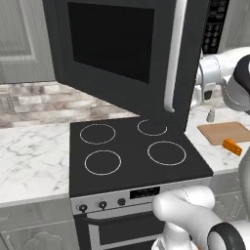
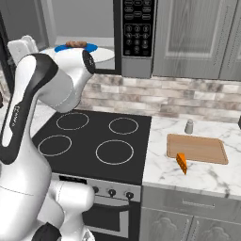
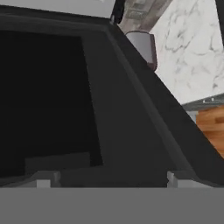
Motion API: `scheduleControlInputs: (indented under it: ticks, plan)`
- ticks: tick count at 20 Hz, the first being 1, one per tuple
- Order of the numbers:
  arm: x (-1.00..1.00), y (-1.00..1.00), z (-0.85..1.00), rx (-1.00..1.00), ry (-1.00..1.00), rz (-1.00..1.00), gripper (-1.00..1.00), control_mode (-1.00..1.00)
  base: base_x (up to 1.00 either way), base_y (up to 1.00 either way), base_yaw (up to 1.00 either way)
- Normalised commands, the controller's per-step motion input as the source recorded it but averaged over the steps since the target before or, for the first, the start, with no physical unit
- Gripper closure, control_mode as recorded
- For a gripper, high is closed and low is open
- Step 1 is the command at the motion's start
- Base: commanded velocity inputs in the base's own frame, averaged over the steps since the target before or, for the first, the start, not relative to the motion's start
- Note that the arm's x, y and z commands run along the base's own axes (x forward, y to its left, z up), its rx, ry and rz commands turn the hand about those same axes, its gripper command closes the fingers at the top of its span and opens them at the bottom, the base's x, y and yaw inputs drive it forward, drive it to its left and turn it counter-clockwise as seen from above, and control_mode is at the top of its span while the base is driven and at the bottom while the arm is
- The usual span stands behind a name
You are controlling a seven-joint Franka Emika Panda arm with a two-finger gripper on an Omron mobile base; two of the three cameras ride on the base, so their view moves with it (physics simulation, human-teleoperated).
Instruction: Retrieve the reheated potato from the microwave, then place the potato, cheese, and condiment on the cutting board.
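Hand view: claw (image 3: 107,181) spread wide, empty, close against the microwave (image 3: 87,109) door, handle out of view

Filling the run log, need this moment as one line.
microwave door: open | brown potato: on blue plate inside | orange cheese wedge: at wooden cutting board's edge | jaws: open, empty

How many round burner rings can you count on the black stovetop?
4. On the stovetop: back left ring, back right ring, front left ring, front right ring. None appears hidden.
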Motion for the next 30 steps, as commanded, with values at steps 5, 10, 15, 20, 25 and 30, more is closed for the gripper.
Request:
scheduleControlInputs:
  ticks: [5,10,15,20,25,30]
  plan:
    - [-0.38,0.84,0.00,0.00,-0.04,0.08,-1.00,-1.00,0.00,0.00,0.00]
    - [-0.19,0.93,0.00,-0.04,-0.06,0.01,-1.00,-1.00,0.00,0.00,0.00]
    - [0.00,0.87,0.00,-0.09,-0.03,-0.04,-1.00,-1.00,0.00,0.00,0.00]
    - [0.07,0.72,0.00,-0.10,0.00,-0.05,-1.00,-1.00,0.00,0.00,0.00]
    - [0.22,0.23,0.10,-0.18,0.00,-0.08,-1.00,-1.00,0.00,0.00,0.00]
    - [0.03,-0.42,0.15,-0.05,0.00,0.00,-1.00,-1.00,0.00,0.00,0.00]
